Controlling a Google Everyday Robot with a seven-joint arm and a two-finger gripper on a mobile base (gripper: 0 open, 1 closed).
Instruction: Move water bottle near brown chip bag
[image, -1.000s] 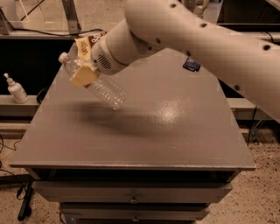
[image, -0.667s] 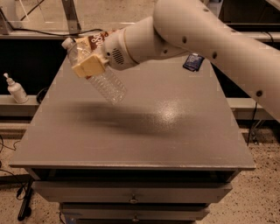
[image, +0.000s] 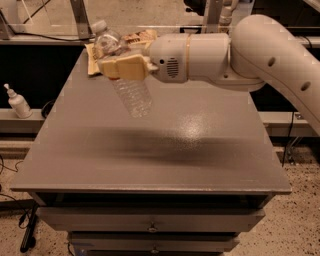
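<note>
My gripper (image: 120, 67) reaches in from the right and is shut on the water bottle (image: 131, 95), a clear ribbed bottle with a white cap. The bottle hangs tilted above the table, cap up and to the left, base down and to the right. The brown chip bag (image: 135, 38) lies flat at the far left corner of the grey table (image: 150, 145), mostly hidden behind the bottle and my gripper. The bottle's upper part overlaps the bag in this view.
A small white pump bottle (image: 17, 101) stands on a low ledge left of the table. My arm (image: 260, 55) spans the far right part of the table. Drawers run below the table's front edge.
My gripper has carried the bottle higher and to the right. The small blue packet at the far right is now hidden behind my arm.
</note>
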